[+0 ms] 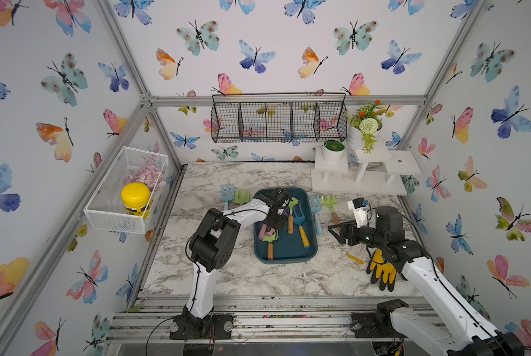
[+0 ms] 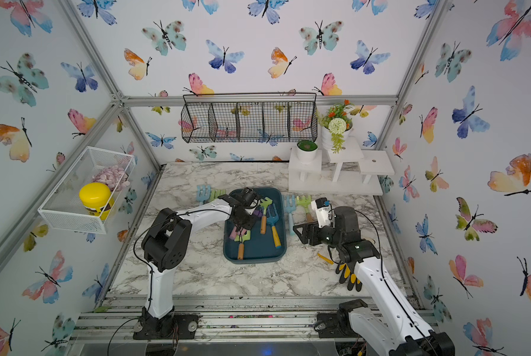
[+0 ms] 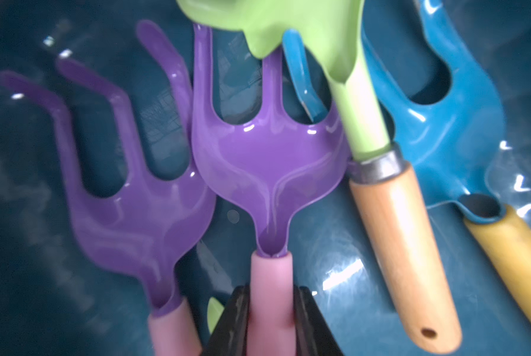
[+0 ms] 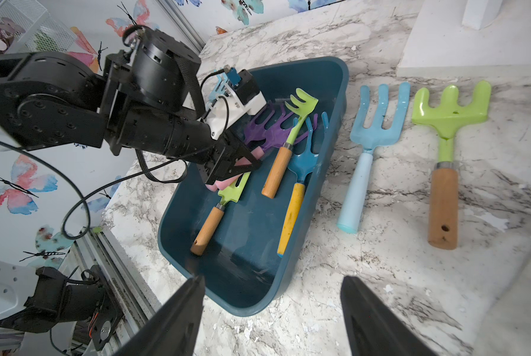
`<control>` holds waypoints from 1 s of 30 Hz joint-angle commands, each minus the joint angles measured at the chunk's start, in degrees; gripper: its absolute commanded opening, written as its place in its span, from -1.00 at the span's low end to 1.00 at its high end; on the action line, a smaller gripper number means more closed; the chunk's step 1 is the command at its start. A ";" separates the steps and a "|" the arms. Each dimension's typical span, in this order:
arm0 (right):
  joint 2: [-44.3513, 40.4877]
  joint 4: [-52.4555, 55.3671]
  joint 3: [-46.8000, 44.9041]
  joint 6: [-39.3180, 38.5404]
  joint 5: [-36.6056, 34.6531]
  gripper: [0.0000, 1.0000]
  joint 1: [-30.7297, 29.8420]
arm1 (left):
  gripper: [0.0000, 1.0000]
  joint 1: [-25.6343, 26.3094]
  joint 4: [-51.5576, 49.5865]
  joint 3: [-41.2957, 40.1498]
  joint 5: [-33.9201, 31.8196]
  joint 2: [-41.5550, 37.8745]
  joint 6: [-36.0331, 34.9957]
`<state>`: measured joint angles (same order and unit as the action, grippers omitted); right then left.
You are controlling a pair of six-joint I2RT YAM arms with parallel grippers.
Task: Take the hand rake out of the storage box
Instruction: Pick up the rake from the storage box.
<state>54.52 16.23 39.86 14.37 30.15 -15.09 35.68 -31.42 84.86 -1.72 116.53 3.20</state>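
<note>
Left end effector (image 3: 271,289): narrowed onto the pink handle of the hand rake (image 3: 270,163), just behind the neck, where the soft round grip is judged to give the surest hold.
Hand rake: inside the storage box (image 4: 245,243), with its purple head pointed straight ahead of the end effector. Whether it has been raised off the floor cannot be told.
Second purple rake (image 3: 128,215): laid just beside the gripped handle, prongs bent, untouched.
Green rake in the box (image 3: 402,246): laid on the other side, its head lapped over the gripped rake's prongs. A snag is judged possible, so a slow, straight lift is called for.
Blue rake (image 3: 458,148): found beyond the green one, yellow-handled, apart from the fingers.
Right end effector (image 4: 272,279): spread wide and empty, just outside the box wall and well apart from the left one, presumably so that room is left.
Bench (image 4: 381,277): a pale blue fork (image 4: 378,123) and a green rake on the bench (image 4: 449,114) are laid side by side ahead of the right end effector.
</note>
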 commanded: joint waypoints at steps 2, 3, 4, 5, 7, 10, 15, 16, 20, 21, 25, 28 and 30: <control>0.15 -0.32 -0.66 0.05 1.18 0.52 -0.29 | -0.58 -0.26 -2.15 -1.30 -2.08 -7.81 0.82; 0.15 -0.36 -0.66 0.04 1.20 0.52 -0.29 | -0.58 -0.26 -2.03 -1.82 -2.21 -8.80 1.08; 0.19 -0.33 -0.66 0.04 1.29 0.51 -0.29 | -0.58 -0.26 -1.83 -2.46 -2.22 -9.96 1.27; 0.22 -0.35 -0.66 0.05 1.30 0.52 -0.29 | -0.58 -0.25 -1.59 -3.02 -2.32 -10.97 1.42; 0.23 -0.32 -0.66 0.09 1.38 0.52 -0.29 | -0.60 -0.26 -0.93 -4.41 -2.41 -13.11 1.92; 0.15 -0.31 -0.58 0.00 1.48 0.51 -0.29 | -0.63 -0.26 -0.64 -5.78 -2.73 -15.83 2.43; -0.05 -0.26 -0.57 -0.04 1.62 0.51 -0.29 | -0.65 -0.26 -0.77 -7.79 -5.55 -20.38 3.25; -0.03 -0.32 -0.53 -0.04 1.69 0.51 -0.29 | -0.66 -0.26 -0.54 -8.39 -6.48 -21.37 3.38; -0.16 -0.28 -0.57 -0.05 1.84 0.51 -0.29 | -0.68 -0.35 0.16 -10.95 -9.69 -25.71 4.24; -0.28 -0.27 -0.61 -0.02 1.91 0.51 -0.29 | -0.69 -0.34 0.42 -11.94 -10.29 -27.05 4.72; -0.73 -0.49 -0.82 0.06 2.08 0.51 -0.29 | -0.69 -0.44 1.35 -16.57 -12.72 -33.21 6.70; -0.65 -0.67 -0.83 -0.04 2.52 0.51 -0.29 | -0.69 -0.94 1.75 -20.74 -15.20 -38.45 8.08; -0.47 -0.76 -0.83 -0.04 2.87 0.51 -0.29 | -0.69 -1.71 2.45 -23.73 -16.26 -41.96 8.70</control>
<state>54.48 16.19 39.83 14.37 31.00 -15.09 34.96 -30.37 63.99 -13.37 79.09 9.74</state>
